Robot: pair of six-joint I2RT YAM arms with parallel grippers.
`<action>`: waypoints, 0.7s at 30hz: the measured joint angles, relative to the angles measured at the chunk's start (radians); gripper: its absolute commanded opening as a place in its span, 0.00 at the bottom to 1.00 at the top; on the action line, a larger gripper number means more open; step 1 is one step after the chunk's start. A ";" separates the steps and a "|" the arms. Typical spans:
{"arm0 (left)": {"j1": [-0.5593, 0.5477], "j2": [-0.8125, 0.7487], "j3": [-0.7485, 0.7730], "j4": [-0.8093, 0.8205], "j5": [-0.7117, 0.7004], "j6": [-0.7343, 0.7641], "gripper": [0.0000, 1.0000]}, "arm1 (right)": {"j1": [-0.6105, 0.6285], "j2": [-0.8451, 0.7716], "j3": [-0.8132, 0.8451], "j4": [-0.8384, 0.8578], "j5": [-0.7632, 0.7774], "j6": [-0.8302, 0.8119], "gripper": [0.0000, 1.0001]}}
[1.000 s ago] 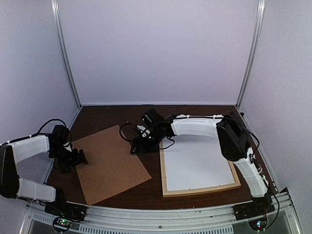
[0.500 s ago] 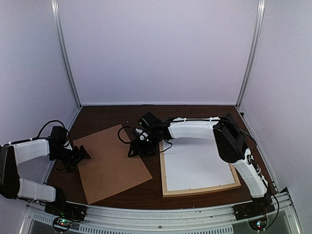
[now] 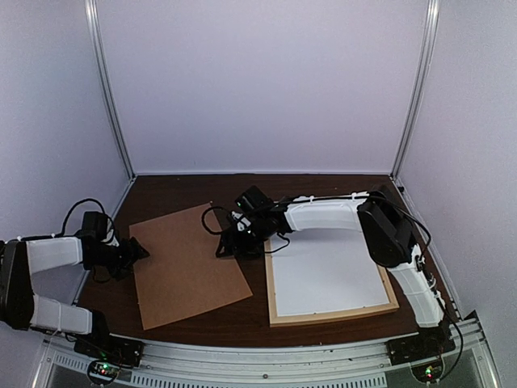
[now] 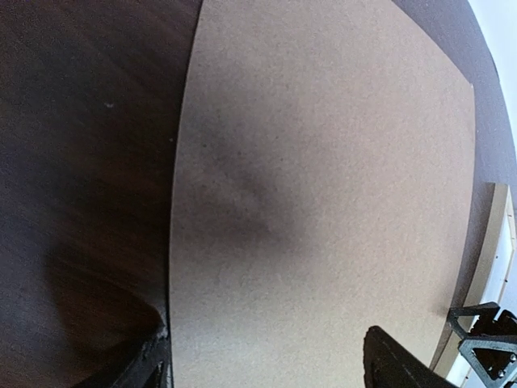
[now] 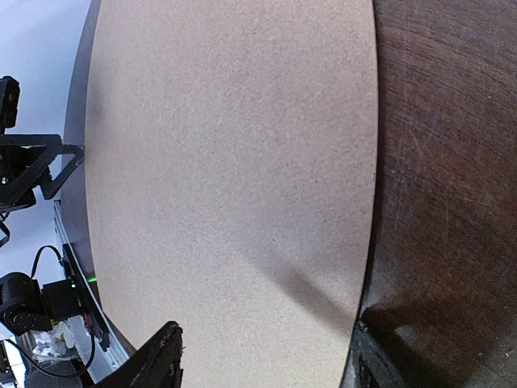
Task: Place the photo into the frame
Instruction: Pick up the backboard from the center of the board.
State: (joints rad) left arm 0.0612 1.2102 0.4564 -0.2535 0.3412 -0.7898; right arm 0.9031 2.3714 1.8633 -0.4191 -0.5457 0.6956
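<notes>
The frame (image 3: 331, 316), thin light wood rails, lies flat at the right. A plain white sheet (image 3: 323, 271) fills it, apparently the photo face down; no printed side shows. A brown backing board (image 3: 190, 263) lies flat at left centre. My left gripper (image 3: 139, 252) is at the board's left edge, open: in the left wrist view (image 4: 266, 368) one finger is just off the edge and the other is over the board (image 4: 323, 178). My right gripper (image 3: 230, 246) is at the board's right edge, also open (image 5: 266, 364), straddling that edge of the board (image 5: 234, 162).
The dark wood table (image 3: 186, 190) is walled by pale panels at the back and sides. The frame's rail (image 4: 489, 242) lies just right of the board, with a narrow strip of table between them. A metal rail (image 3: 266, 356) runs along the near edge.
My left gripper has moved toward the back along the board's left edge and its jaws have narrowed a little. The board has turned slightly. The right gripper has shifted slightly at the right edge.
</notes>
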 measured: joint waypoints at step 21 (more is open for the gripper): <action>0.023 -0.100 0.037 0.098 0.100 -0.021 0.66 | -0.011 -0.034 -0.067 0.044 0.025 0.026 0.70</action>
State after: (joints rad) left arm 0.0845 1.1103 0.4931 -0.1551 0.4412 -0.8112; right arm 0.8925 2.3371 1.7962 -0.3748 -0.5209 0.7219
